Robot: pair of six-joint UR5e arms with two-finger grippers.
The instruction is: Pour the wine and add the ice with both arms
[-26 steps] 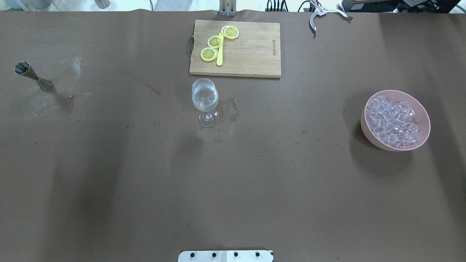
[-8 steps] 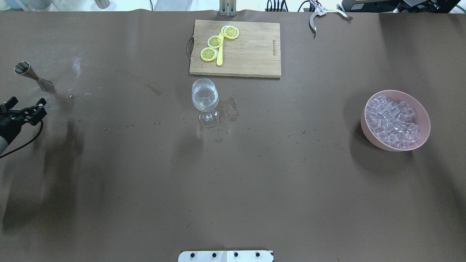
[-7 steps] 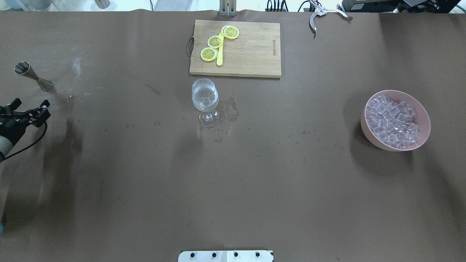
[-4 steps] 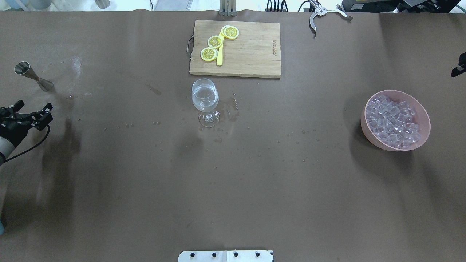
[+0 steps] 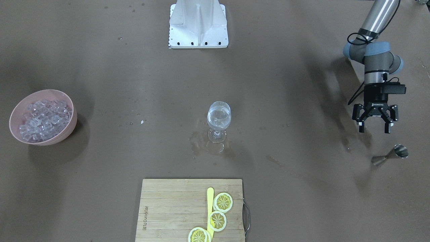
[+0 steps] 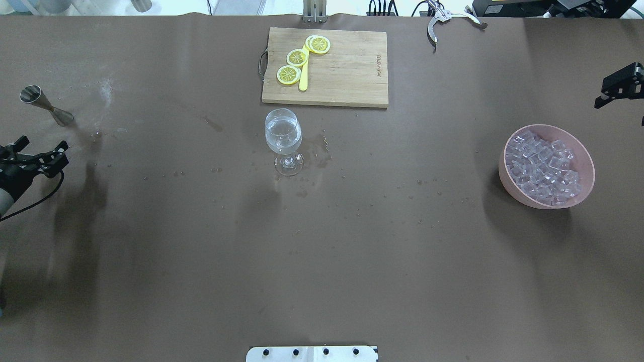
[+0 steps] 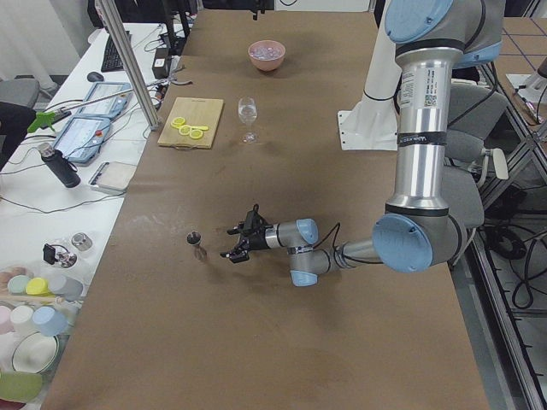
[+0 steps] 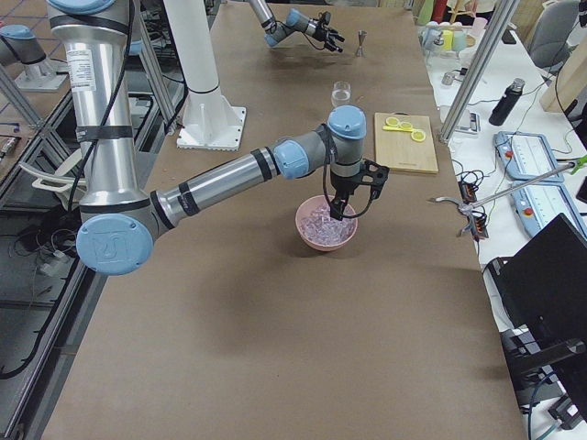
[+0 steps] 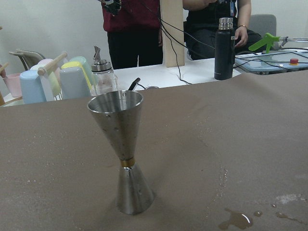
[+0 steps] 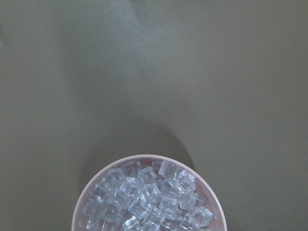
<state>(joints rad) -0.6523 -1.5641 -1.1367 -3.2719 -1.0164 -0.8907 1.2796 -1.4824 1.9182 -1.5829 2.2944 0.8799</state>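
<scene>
A wine glass (image 6: 284, 136) stands at mid-table with a little clear wine (image 5: 219, 118) in its bowl. A steel jigger (image 6: 46, 105) stands upright at the far left; it fills the left wrist view (image 9: 122, 154). My left gripper (image 6: 41, 144) is open and empty, low over the table, just short of the jigger (image 5: 389, 155). A pink bowl (image 6: 503, 166) at the right is heaped with ice (image 6: 543, 168). My right gripper (image 6: 618, 89) hangs beyond the bowl at the view's right edge. Only part of it shows, but it is open and empty. The right wrist view looks down on the ice (image 10: 144, 197).
A wooden cutting board (image 6: 347, 70) with three lemon slices (image 6: 297, 58) and a yellow knife lies behind the glass. Metal tongs (image 6: 437, 20) lie at the far edge. Small wet patches dot the table near the glass. The white base plate (image 6: 312, 353) is at the near edge.
My left gripper came in from the left edge, open, and settled near the jigger. My right gripper has come into view at the right edge, beyond the ice bowl.
</scene>
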